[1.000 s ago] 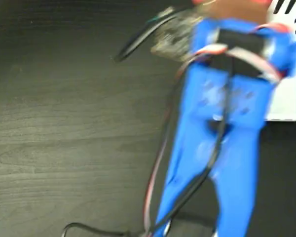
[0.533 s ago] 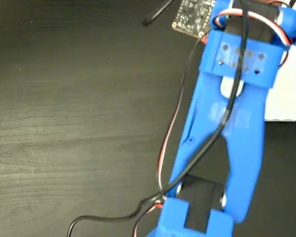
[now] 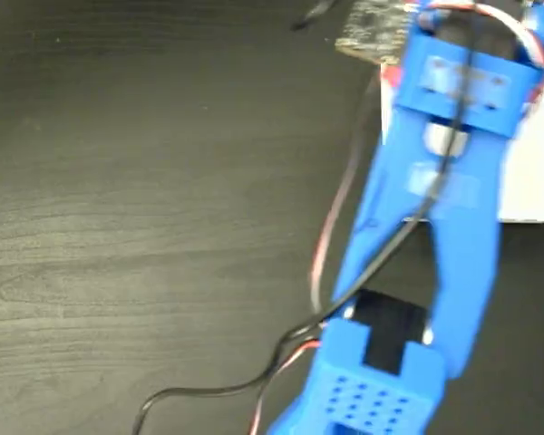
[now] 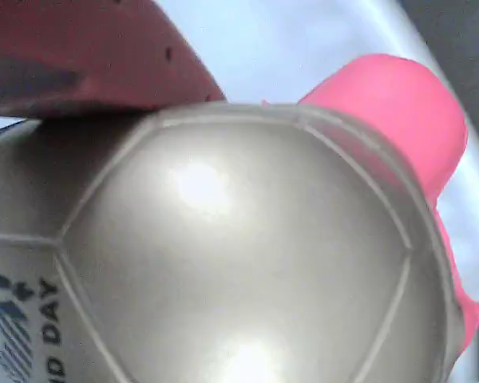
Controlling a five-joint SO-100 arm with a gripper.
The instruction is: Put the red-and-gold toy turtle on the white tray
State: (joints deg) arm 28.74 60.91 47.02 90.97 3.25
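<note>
The red-and-gold toy turtle [image 4: 247, 239] fills the wrist view: its gold domed shell has printed letters at the lower left, and its coral-red head [image 4: 391, 112] points to the upper right. My gripper [image 4: 184, 231] is shut on it, with a red finger [image 4: 88, 56] lying against the top of the shell. Behind the turtle lies the white tray [image 4: 287, 40]. In the fixed view the tray [image 3: 535, 181] shows at the right edge with black stripes. There my blue arm [image 3: 453, 208] reaches over it and hides both gripper and turtle.
The table is dark wood [image 3: 145, 208]. A small circuit board [image 3: 372, 32] rides near the arm's top end. Black and red cables [image 3: 326, 245] run down along the arm and loop onto the table at the bottom [image 3: 190, 399].
The arm has swung up and to the right over the tray's corner. Its lower joint block has come into view at the bottom.
</note>
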